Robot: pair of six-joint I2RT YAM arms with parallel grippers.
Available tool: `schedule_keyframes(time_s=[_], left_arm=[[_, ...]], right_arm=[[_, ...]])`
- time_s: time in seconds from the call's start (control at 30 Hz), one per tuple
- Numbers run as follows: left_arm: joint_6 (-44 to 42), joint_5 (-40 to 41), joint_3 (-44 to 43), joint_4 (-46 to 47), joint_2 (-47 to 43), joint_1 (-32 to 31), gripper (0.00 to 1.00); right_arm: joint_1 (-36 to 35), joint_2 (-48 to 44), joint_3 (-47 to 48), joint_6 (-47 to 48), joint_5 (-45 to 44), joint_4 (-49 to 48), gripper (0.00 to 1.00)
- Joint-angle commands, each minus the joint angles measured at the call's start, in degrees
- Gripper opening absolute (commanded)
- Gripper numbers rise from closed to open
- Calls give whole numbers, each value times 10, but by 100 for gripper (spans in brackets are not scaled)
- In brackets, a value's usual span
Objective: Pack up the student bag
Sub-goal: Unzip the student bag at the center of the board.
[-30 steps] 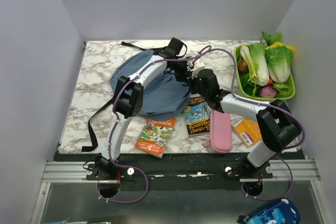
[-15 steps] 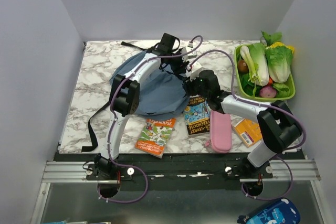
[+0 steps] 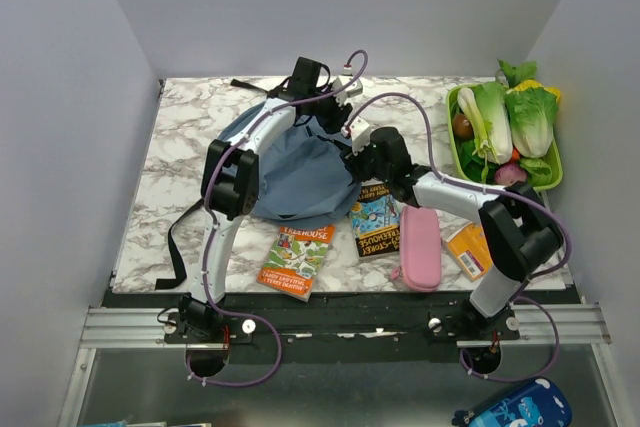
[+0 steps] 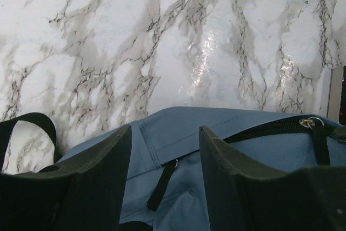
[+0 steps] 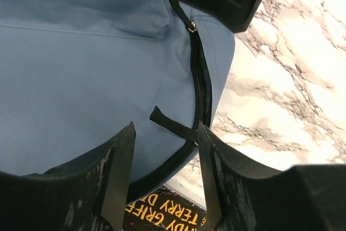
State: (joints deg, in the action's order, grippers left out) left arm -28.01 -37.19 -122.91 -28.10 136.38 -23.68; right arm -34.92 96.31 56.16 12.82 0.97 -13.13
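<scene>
Right gripper (image 5: 165, 131): your jaws stand apart over the right edge of the student bag (image 3: 290, 177), with a black zipper pull strap (image 5: 172, 124) lying between the fingers, unclamped. Left gripper (image 4: 165, 133): your jaws are likewise apart at the bag's far rim, with blue fabric and a black tab (image 4: 162, 185) showing in the gap, nothing pinched. The bag lies on the marble table (image 3: 180, 162), left of centre, with a paperback (image 3: 375, 222) just beside its near-right edge.
</scene>
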Motion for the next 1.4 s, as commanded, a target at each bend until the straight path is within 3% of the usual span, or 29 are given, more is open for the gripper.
schedule_keyframes(time_s=[0.0,0.17,0.3,0.5,0.63,0.77,0.8,1.07,1.37], left_arm=[[16,-30,15,15,-40,7,60],[16,-33,22,14,-43,9,60],[18,-34,29,18,-44,10,60],[21,-38,36,21,-46,10,60],[14,-38,37,17,-46,10,60],[11,-37,38,13,-46,10,60],[10,-38,40,13,-46,10,60],[-13,-40,65,2,-53,8,60],[-141,-60,64,-73,-46,-10,60]], right_arm=[[-7,27,24,28,15,28,59],[-10,54,38,31,1,31,59],[-11,88,79,24,-64,40,57],[-11,127,111,5,-95,57,51],[-11,119,103,-3,-101,55,33],[-12,100,84,-7,-109,34,3],[-11,94,78,-9,-113,29,1],[-6,52,52,-44,-115,-7,1],[17,16,12,-109,-61,-42,1]])
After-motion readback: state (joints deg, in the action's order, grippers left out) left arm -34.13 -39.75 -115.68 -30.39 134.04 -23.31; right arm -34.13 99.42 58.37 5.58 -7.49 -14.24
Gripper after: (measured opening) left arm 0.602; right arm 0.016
